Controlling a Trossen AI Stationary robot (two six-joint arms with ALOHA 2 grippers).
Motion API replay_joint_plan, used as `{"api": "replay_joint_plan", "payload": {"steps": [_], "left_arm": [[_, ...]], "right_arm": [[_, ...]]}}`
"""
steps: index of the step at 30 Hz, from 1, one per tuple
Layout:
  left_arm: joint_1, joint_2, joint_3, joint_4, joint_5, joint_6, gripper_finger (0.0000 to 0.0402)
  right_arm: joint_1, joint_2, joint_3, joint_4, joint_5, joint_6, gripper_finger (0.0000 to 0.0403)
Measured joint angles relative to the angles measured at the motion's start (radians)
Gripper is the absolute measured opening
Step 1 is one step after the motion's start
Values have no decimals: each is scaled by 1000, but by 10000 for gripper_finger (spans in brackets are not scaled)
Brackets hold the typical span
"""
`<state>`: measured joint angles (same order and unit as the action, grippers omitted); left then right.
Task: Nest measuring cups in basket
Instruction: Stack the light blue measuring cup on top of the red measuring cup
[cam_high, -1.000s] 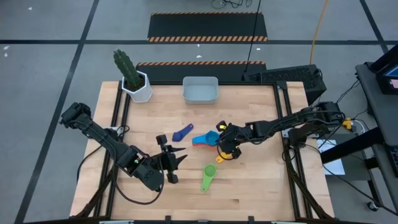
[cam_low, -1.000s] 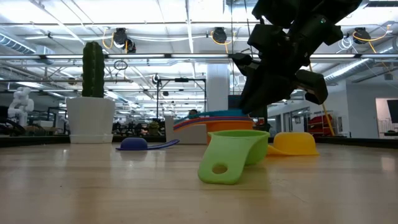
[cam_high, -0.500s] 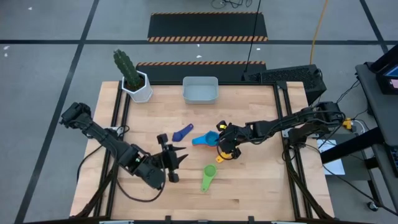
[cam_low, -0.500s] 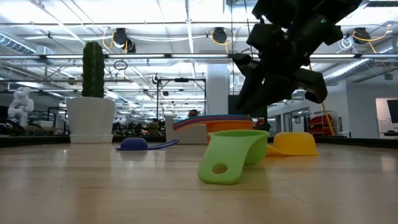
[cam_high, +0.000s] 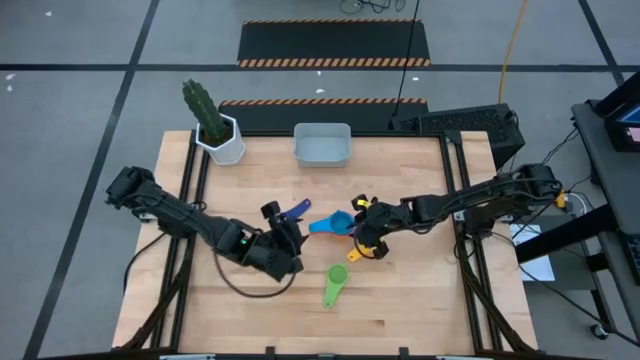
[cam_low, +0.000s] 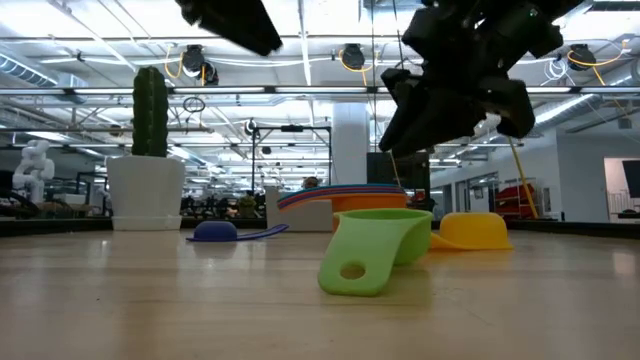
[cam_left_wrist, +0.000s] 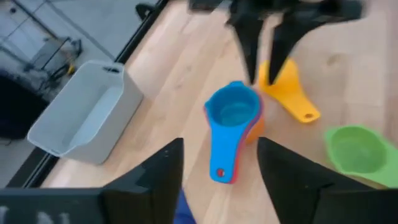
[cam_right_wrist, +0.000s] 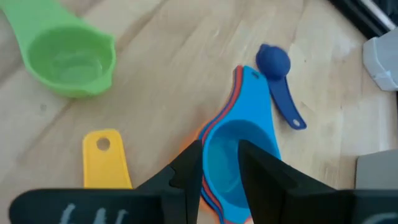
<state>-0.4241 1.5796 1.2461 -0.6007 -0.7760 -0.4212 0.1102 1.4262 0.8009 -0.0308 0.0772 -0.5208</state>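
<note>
Now the nested stack of plastic measuring cups (cam_high: 333, 224), light blue on top, lies mid-table (cam_high: 400, 300), well short of the pale grey-blue tub basket (cam_high: 321, 144). My right pincer (cam_high: 362, 228) hangs over its bowl, fingers slightly parted, gripping nothing. My left pincer (cam_high: 291, 233) hovers open beside the handle.

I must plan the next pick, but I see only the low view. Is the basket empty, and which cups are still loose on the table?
Observer: In the high view the basket holds no cups.
Operator: Where is the stack?
Observer: The nested stack, light blue on top, lies mid-table, apart from the basket.
Operator: And the loose cups?
Observer: The green cup, the yellow cup and the dark blue cup each lie alone.
Operator: The end effectors?
Observer: The right end effector hangs over the stack, fingers apart; the left end effector faces it, open.
</note>
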Motion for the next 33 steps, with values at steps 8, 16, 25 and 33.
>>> {"api": "replay_joint_plan", "payload": {"steps": [8, 16, 25, 33], "left_arm": [[120, 110, 0, 15, 200, -4, 289], [210, 185, 0, 24, 237, 23, 314], [230, 187, 0, 30, 292, 41, 351], [234, 230, 0, 89, 312, 132, 371]], "right_arm": [[28, -76, 0, -45, 3, 94, 96], [40, -170, 0, -158, 4, 186, 96], [40, -221, 0, -234, 4, 271, 96], [40, -221, 0, -238, 4, 302, 96]]}}
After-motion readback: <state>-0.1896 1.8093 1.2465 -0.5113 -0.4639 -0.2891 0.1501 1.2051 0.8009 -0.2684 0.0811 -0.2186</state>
